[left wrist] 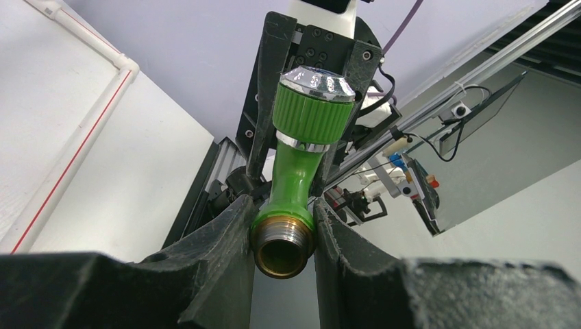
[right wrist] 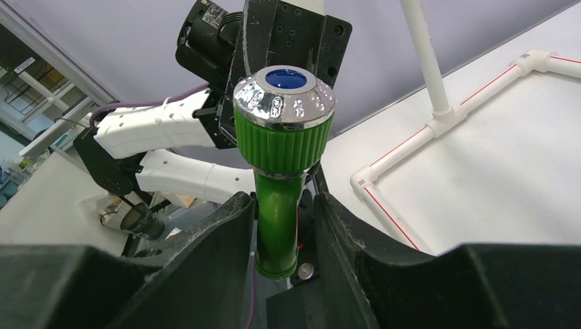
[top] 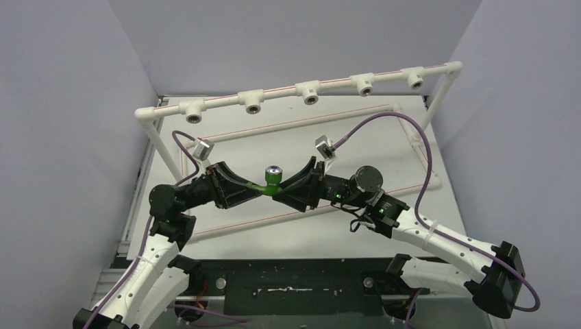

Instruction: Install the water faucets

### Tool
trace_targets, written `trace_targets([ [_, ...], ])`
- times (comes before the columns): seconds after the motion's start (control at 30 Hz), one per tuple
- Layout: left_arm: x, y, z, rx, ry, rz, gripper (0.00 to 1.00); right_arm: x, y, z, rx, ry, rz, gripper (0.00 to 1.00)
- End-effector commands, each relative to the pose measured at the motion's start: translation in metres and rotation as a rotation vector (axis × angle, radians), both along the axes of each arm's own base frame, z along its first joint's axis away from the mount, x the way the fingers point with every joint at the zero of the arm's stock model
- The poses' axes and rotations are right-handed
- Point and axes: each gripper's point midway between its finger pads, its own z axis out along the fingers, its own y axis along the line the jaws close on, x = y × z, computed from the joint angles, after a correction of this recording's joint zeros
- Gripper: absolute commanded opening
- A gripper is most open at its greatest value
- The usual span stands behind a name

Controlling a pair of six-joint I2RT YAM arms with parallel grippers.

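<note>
Faucet (top: 272, 179) mid-air, knob up; left gripper (left wrist: 283, 240) pinching threaded end, right gripper (right wrist: 277, 233) closing around green stem.

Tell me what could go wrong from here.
1. The left gripper clamps the faucet in mid-air and the right gripper is closing around it; uneven pulling might twist it loose and drop it.
2. The left gripper covers the threaded end, so it probably cannot enter a tee fitting without regripping.

Both arms bend inward and meet tip to tip at centre. The left gripper (top: 259, 190) (left wrist: 283, 240) clamps the green faucet (top: 272, 179) by its threaded end. The right gripper (top: 281, 190) (right wrist: 284, 233) narrowly brackets the neck — whether it actually presses cannot be told.
</note>
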Motion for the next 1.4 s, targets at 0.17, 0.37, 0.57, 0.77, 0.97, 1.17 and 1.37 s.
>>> trace_targets([
  [0.17,-0.008,0.001,0.013,-0.031,-0.077,-0.007,0.00,-0.008,-0.001,0.020,0.061,-0.059,0.031,0.33],
  [0.37,-0.006,0.001,0.012,-0.028,-0.071,-0.006,0.00,-0.008,0.002,0.017,0.042,-0.063,0.047,0.00],
  [0.57,-0.001,0.000,0.009,-0.014,-0.057,0.001,0.25,-0.006,-0.003,0.021,0.041,-0.085,0.012,0.00],
  [0.77,0.011,-0.002,0.007,0.098,-0.077,0.057,0.65,-0.004,-0.008,0.027,0.012,-0.110,-0.007,0.00],
  [0.97,0.029,0.001,0.008,0.254,-0.116,0.140,0.81,0.004,-0.020,0.040,-0.055,-0.172,-0.074,0.00],
  [1.17,0.053,0.018,0.013,0.469,-0.173,0.280,0.83,0.020,-0.043,0.050,-0.129,-0.227,-0.191,0.00],
  [1.37,0.092,0.047,0.051,0.629,-0.260,0.520,0.82,0.040,-0.058,0.052,-0.211,-0.271,-0.282,0.00],
])
